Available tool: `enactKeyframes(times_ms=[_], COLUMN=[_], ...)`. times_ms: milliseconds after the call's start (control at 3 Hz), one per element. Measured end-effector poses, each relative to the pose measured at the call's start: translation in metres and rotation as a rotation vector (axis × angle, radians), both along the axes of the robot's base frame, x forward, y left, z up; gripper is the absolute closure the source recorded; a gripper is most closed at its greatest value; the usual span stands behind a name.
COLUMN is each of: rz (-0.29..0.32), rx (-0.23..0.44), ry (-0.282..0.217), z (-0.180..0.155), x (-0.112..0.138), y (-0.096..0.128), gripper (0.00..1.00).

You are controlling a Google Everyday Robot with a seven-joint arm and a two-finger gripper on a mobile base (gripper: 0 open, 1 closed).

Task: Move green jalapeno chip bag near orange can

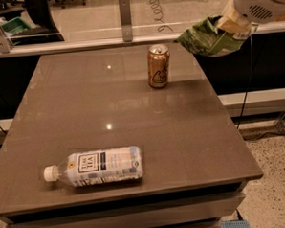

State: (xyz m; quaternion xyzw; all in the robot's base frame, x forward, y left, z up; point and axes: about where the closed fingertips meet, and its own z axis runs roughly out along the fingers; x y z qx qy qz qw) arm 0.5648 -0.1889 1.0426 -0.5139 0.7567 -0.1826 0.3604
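The green jalapeno chip bag (pixel 209 37) hangs crumpled in the air at the upper right, past the table's far right corner. My gripper (pixel 233 24) is shut on its right end, with the white arm reaching in from the top right edge. The orange can (pixel 158 65) stands upright on the far part of the brown table (pixel 182 133), left of and below the bag. Bag and can are apart.
A clear plastic bottle (pixel 95 167) with a white cap lies on its side near the table's front left. A glass barrier with metal posts (pixel 124 12) runs along the far edge. Speckled floor (pixel 275 185) lies to the right.
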Motion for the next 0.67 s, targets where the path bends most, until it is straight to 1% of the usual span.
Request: enactKeyframes(times_ms=[333,667], rz=[0.009,0.022], rx=[0.016,0.025], ry=[0.039,0.070], z=[-0.027,-0.048], x=[-0.005,-0.006], y=[0.009,0.017], gripper=[1.00,1.00])
